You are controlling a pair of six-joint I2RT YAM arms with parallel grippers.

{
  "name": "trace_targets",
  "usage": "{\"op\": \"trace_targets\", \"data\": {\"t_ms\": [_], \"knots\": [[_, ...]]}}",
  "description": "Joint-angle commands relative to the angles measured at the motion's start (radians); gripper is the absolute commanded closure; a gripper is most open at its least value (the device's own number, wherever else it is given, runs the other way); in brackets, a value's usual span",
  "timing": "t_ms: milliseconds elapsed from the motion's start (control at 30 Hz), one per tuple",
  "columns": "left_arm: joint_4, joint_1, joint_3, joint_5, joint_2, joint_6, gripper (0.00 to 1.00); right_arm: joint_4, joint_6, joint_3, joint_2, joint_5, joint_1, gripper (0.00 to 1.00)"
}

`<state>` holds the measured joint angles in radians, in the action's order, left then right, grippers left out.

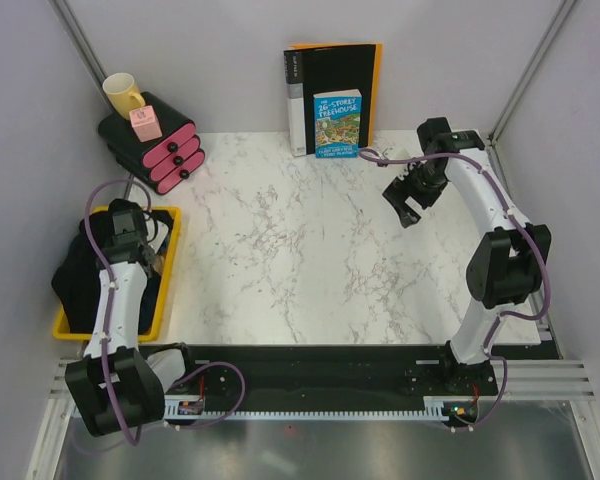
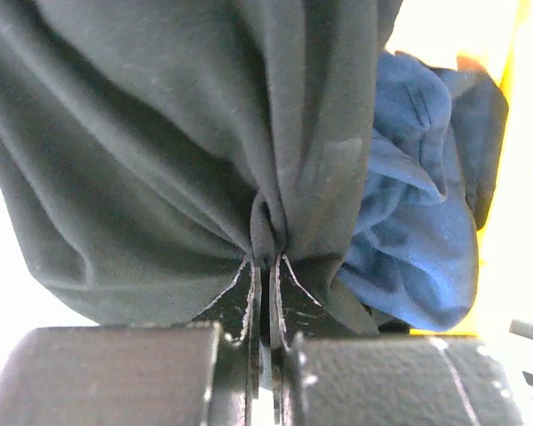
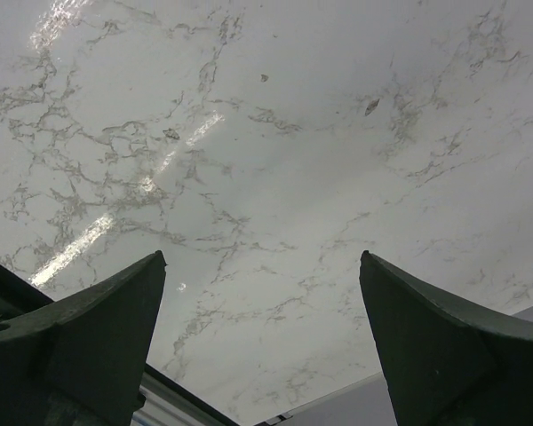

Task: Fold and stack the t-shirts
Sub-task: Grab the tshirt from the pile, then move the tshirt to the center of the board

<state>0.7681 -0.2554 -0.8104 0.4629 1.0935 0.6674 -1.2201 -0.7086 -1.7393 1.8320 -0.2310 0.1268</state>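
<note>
Left gripper [image 2: 266,262] pinches the black t-shirt [image 2: 160,160] in the yellow bin [image 1: 168,285] at left (a blue t-shirt [image 2: 417,248] beside it). Next it likely needs lifting onto the table [image 1: 300,250]. Right gripper [image 3: 262,262] hangs wide open.

The blue book [image 1: 337,124] leaning against the black binder [image 1: 332,80] is showing "The 26-Storey Treehouse" on its cover; white print on the binder's spine is reading too small to make out
</note>
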Motion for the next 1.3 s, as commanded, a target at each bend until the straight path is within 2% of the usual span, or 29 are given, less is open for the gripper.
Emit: {"op": "trace_targets", "data": {"t_ms": [0,67,100,133,200,233,300,333,400,433,533,633,767,800,900,1033,1167,1267], "knots": [[-0.043,-0.007,-0.08,-0.056,-0.101,0.014,0.98,-0.024,-0.008,-0.059,0.012,0.041,0.037,0.02],[-0.032,-0.007,-0.16,-0.18,-0.133,0.012,0.98,-0.022,-0.008,-0.046,0.007,0.041,0.05,0.02],[-0.024,-0.007,-0.256,-0.238,-0.165,0.018,0.98,-0.019,-0.012,-0.042,0.003,0.039,0.06,0.02],[-0.004,-0.007,-0.312,-0.386,-0.176,0.021,0.98,-0.006,-0.011,-0.037,0.0,0.042,0.063,0.02],[0.01,-0.005,-0.472,-0.557,-0.198,0.023,0.98,0.022,-0.003,-0.025,-0.022,0.045,0.068,0.02],[0.025,-0.004,-0.525,-0.725,-0.193,0.015,0.98,0.049,-0.002,-0.022,-0.03,0.045,0.071,0.02],[0.03,-0.005,-0.683,-0.886,-0.175,-0.038,0.98,0.085,0.018,-0.028,-0.053,0.045,0.073,0.02],[0.031,-0.005,-0.731,-1.029,-0.134,-0.063,0.98,0.112,0.044,-0.034,-0.059,0.044,0.073,0.02],[0.03,-0.004,-0.859,-1.206,-0.08,-0.15,0.98,0.142,0.081,-0.063,-0.073,0.036,0.073,0.02],[0.031,-0.004,-0.895,-1.251,-0.031,-0.181,0.98,0.14,0.099,-0.078,-0.076,0.021,0.073,0.02],[0.046,-0.002,-0.98,-1.288,0.049,-0.233,0.98,0.146,0.121,-0.112,-0.103,0.012,0.073,0.02],[0.04,0.022,-1.013,-1.369,0.098,-0.268,0.98,0.189,0.129,-0.062,-0.175,0.015,0.073,0.02],[-0.042,0.242,-1.024,-1.398,0.153,-0.356,0.98,0.304,0.191,0.012,-0.266,-0.001,0.073,0.02],[-0.044,0.295,-1.035,-1.484,0.167,-0.356,0.98,0.326,0.208,0.015,-0.272,-0.004,0.073,0.02],[-0.079,0.43,-1.066,-1.572,0.233,-0.405,0.98,0.337,0.256,0.017,-0.293,-0.062,0.073,0.02],[-0.156,0.589,-1.06,-1.549,0.301,-0.46,0.98,0.337,0.278,0.041,-0.323,-0.18,0.074,0.02],[-0.233,0.665,-1.02,-1.456,0.356,-0.46,0.98,0.361,0.281,0.041,-0.326,-0.283,0.092,0.02],[-0.256,0.685,-1.018,-1.318,0.39,-0.456,0.98,0.334,0.296,0.003,-0.294,-0.373,0.106,0.02]]}}
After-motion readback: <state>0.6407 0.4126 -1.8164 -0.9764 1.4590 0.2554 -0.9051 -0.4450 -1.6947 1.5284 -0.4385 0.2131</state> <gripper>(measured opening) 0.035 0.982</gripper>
